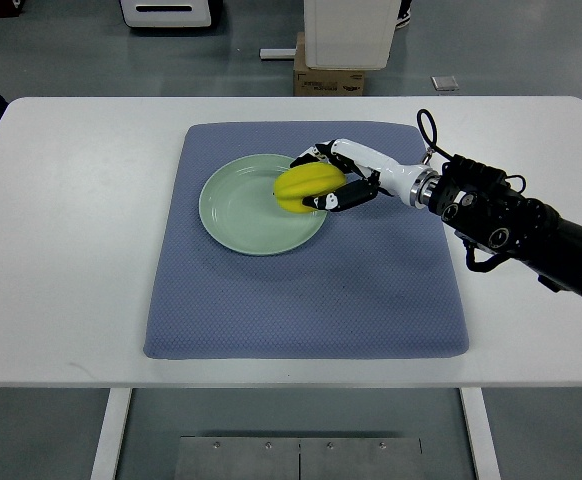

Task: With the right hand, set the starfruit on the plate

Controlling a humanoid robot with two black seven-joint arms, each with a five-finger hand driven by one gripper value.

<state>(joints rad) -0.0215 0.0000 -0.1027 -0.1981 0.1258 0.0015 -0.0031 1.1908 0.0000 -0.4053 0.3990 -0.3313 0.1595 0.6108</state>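
A yellow starfruit [304, 186] sits over the right edge of a pale green plate [239, 212]. My right hand [325, 178] reaches in from the right, its white and black fingers curled around the fruit from above and below. I cannot tell whether the fruit rests on the plate or hangs just above it. The plate lies on a blue-grey mat [371, 290]. No left arm shows.
The mat covers the middle of a white table [61, 250]. Beyond the far edge stand a cardboard box [329, 80] and a white bin [346, 30] on the floor.
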